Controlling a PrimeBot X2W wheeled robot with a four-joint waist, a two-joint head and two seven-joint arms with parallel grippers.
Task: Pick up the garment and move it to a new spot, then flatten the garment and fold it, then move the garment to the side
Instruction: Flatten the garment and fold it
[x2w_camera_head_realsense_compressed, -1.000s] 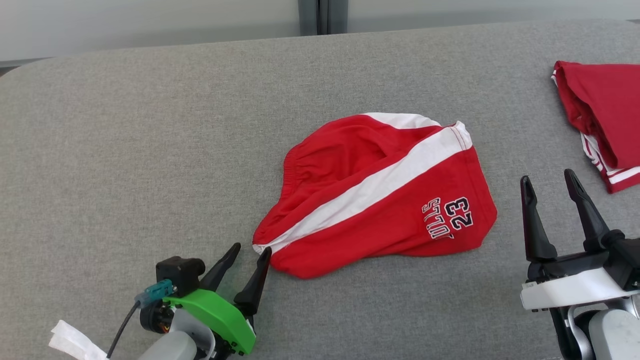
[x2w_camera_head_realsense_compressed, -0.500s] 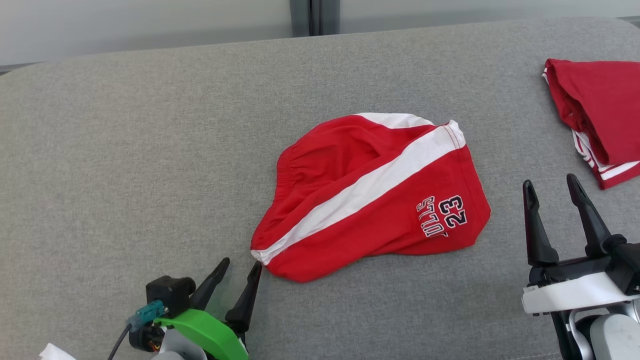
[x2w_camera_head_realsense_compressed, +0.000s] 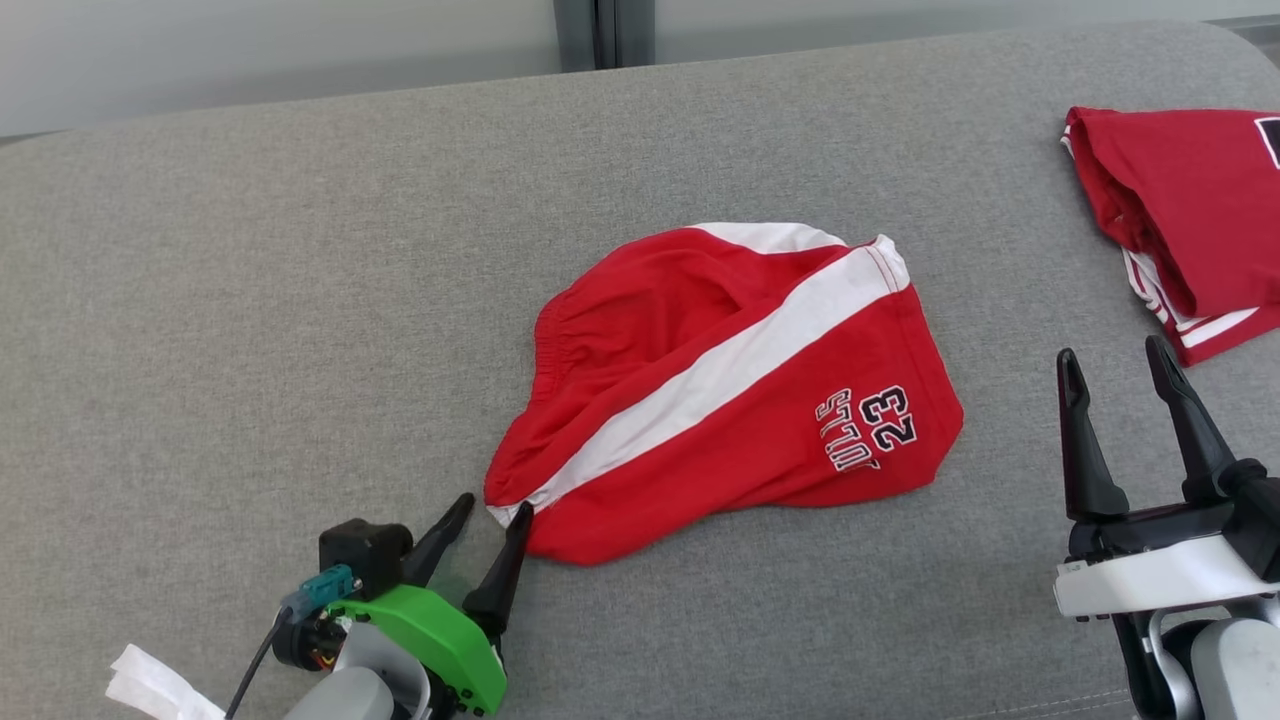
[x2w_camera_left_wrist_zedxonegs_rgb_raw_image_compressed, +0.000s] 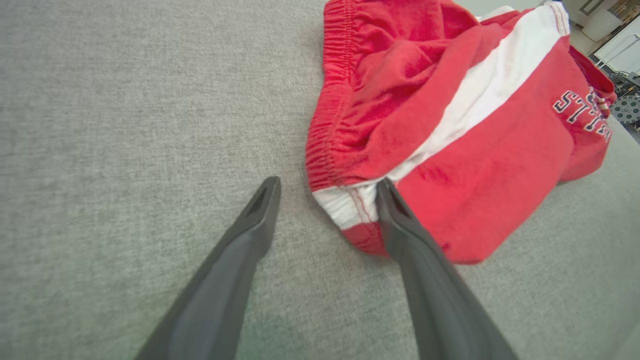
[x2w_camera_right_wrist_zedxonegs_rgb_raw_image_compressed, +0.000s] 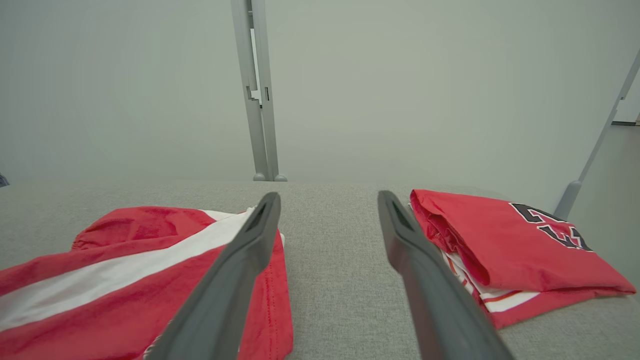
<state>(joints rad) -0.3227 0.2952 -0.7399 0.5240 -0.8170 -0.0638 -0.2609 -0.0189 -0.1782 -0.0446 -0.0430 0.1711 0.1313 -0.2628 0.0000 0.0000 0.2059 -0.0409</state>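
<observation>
**Garment (x2w_camera_head_realsense_compressed: 720, 400) lies crumpled mid-surface; both grippers spread and holding nothing**

The garment (x2w_camera_left_wrist_zedxonegs_rgb_raw_image_compressed: 450, 125), a pair of red shorts with a broad white stripe (x2w_camera_head_realsense_compressed: 720, 375) and a dark "23" print (x2w_camera_head_realsense_compressed: 870, 430), sits bunched near the middle of the grey padded surface (x2w_camera_head_realsense_compressed: 250, 300), well clear of its far edge.

The left gripper (x2w_camera_head_realsense_compressed: 493, 507) is at the near-left corner of the garment with its jaws apart and that corner between them, not yet gripped. In the left wrist view, one finger (x2w_camera_left_wrist_zedxonegs_rgb_raw_image_compressed: 400, 225) overlaps the hem where the white stripe ends, and the other finger (x2w_camera_left_wrist_zedxonegs_rgb_raw_image_compressed: 255, 215) is over bare grey fabric.

The right gripper (x2w_camera_head_realsense_compressed: 1110, 352) hangs off the garment's right side, apart from it, released and holding nothing.

A second red garment (x2w_camera_head_realsense_compressed: 1190, 210), folded, lies toward the far-right corner of the surface; the right wrist view shows it (x2w_camera_right_wrist_zedxonegs_rgb_raw_image_compressed: 510, 250) just beside that gripper's (x2w_camera_right_wrist_zedxonegs_rgb_raw_image_compressed: 327, 196) finger.
</observation>
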